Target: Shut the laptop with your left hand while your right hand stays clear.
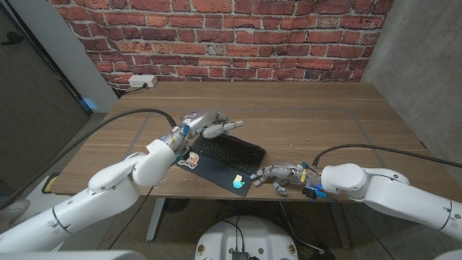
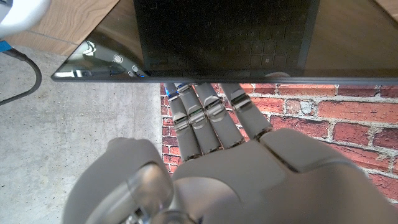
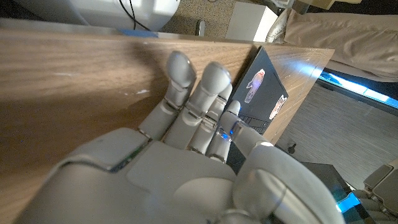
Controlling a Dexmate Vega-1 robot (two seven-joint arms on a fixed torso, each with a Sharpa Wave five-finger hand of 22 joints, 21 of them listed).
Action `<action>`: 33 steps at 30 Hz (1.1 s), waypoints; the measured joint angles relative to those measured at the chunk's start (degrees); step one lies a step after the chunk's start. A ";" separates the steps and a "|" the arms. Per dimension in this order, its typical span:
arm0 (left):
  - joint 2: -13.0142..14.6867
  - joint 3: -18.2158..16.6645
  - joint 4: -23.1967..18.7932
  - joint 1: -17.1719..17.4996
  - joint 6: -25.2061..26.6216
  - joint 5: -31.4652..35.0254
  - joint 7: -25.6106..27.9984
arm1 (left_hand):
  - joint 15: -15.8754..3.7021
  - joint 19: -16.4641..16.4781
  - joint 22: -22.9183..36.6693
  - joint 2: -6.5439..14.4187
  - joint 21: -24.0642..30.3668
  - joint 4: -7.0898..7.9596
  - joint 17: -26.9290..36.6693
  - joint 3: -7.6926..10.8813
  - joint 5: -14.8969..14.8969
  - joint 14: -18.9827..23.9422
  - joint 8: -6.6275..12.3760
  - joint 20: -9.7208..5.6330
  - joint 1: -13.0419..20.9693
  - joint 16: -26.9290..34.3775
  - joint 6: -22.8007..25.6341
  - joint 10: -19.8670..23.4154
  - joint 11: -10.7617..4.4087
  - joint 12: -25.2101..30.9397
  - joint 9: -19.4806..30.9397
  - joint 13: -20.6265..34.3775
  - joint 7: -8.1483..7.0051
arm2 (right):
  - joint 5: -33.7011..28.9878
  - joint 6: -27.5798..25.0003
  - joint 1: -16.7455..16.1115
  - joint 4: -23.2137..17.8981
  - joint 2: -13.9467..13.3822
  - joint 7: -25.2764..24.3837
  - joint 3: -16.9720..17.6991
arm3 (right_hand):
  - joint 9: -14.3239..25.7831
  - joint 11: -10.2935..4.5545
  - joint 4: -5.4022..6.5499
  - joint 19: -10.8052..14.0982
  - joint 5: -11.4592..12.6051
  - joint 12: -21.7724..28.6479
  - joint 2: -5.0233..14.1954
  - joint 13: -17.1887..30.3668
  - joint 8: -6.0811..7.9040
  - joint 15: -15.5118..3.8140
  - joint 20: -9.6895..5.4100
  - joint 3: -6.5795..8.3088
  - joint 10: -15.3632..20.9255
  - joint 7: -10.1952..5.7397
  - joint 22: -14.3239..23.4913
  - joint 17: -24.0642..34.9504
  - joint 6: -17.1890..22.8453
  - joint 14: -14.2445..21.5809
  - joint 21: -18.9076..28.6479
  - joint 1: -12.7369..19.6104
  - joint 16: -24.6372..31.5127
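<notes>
A black laptop lies near the table's front edge, left of the middle, with its keyboard showing and stickers on the dark face nearest me. My left hand is over its far left part. In the left wrist view the fingers of that hand reach straight out to the lid's edge, and their tips are hidden behind it. My right hand sits at the front edge just right of the laptop, holding nothing, fingertips close to the laptop's stickered corner.
The wooden table stretches bare to the right and back. A white power strip lies at the back left by the brick wall. Black cables run along both forearms.
</notes>
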 measured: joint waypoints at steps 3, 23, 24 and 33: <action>0.51 -0.79 -0.49 1.28 0.61 -0.23 -0.20 | 0.00 0.00 0.00 0.00 0.00 0.00 -0.01 0.00 0.00 0.00 0.00 0.00 0.00 -0.01 0.00 0.00 0.00 0.00 0.00 0.00 0.00 | 0.84 -0.51 -0.67 -0.41 -0.50 -1.19 0.85 | -0.75 0.94 -0.28 -0.13 0.01 0.10 -0.26 -0.01 -0.37 0.00 0.13 -0.28 0.95 3.80 0.18 -1.57 2.52 0.00 0.09 -0.26 -0.85; 1.61 -2.55 -1.20 4.41 2.13 -1.42 -0.76 | 0.01 0.01 -0.13 0.00 0.00 0.00 0.42 0.00 0.00 0.01 0.00 0.00 0.00 -0.22 0.01 0.02 0.02 0.00 0.01 0.01 -0.02 | 7.65 -4.73 -8.42 -6.46 -7.34 -13.53 9.17 | 0.94 0.05 -2.08 -0.76 -1.24 1.48 -2.39 0.82 1.38 -0.21 0.32 -2.53 11.00 3.94 0.94 -8.37 13.55 0.21 0.84 -3.49 -2.31; 1.61 -2.55 -1.20 4.41 2.17 -1.53 -0.82 | 0.01 0.01 -0.13 0.00 0.00 0.00 0.45 0.00 0.00 0.01 0.01 0.00 0.00 -0.22 0.01 0.02 0.02 0.00 0.01 0.01 -0.02 | 7.65 -4.73 -8.98 -6.73 -7.64 -13.53 9.84 | 0.96 -0.04 -2.41 -1.15 -1.25 1.40 -2.39 0.82 1.33 -0.21 0.52 -2.52 10.91 3.87 0.80 -8.88 13.43 0.21 0.50 -3.49 -2.54; 1.61 -2.55 -1.20 4.41 2.64 -2.14 -1.10 | 0.01 0.01 -0.13 0.00 -0.22 0.00 0.42 0.00 0.00 0.02 0.01 0.00 0.00 -0.35 -0.13 0.03 0.03 0.00 0.01 -0.10 0.12 | 7.65 -4.73 -14.40 -8.01 -9.10 -13.53 15.07 | 1.23 1.24 -4.53 -1.43 -0.96 1.57 -2.39 1.79 0.94 -0.17 0.81 -2.48 9.79 3.63 0.67 -11.86 12.24 -0.16 0.24 -3.49 -3.35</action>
